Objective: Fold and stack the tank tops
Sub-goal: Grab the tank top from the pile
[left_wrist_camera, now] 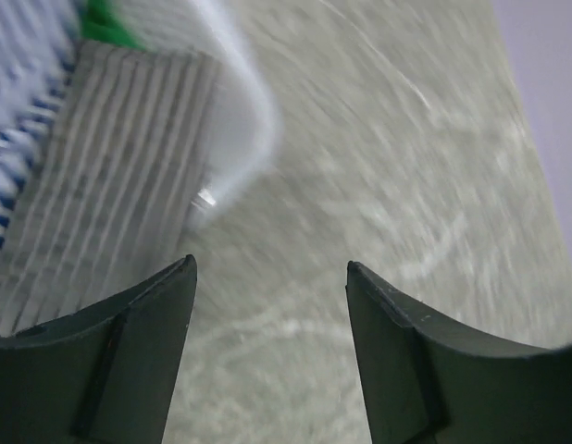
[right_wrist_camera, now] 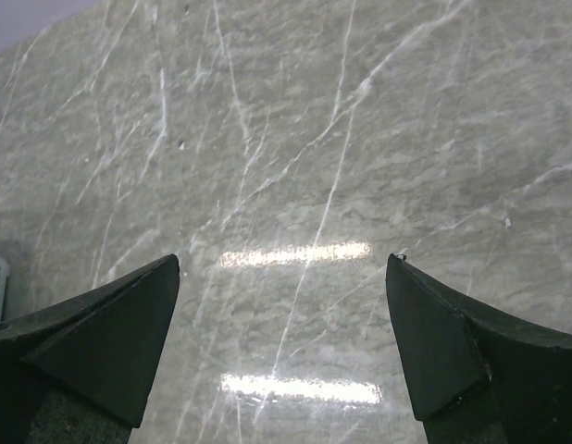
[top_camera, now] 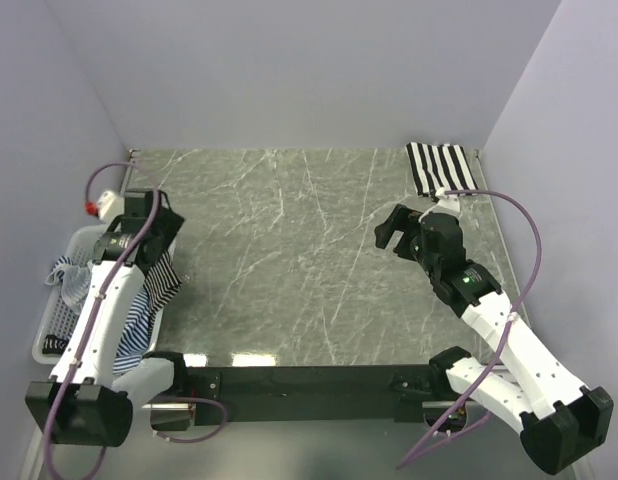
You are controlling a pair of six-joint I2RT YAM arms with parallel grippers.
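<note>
Only your overhead view shows the folded black-and-white tank top (top_camera: 441, 167). It lies on the worktop (top_camera: 289, 260) beyond your right pincer (top_camera: 394, 228), at the far right corner. The right wrist view gives you just bare marble between jaws spread wide, holding nothing. Your left wrist view is blurred. It catches a thin-striped tank top (left_wrist_camera: 110, 157) against the rim of the white basket (left_wrist_camera: 254, 120), ahead and left of the left pincer (left_wrist_camera: 270, 277), which is part open and empty.

Grey marbled table (top_camera: 289, 260), white mesh basket (top_camera: 51, 335) at left edge, striped tank top (top_camera: 439, 168) far right corner
</note>
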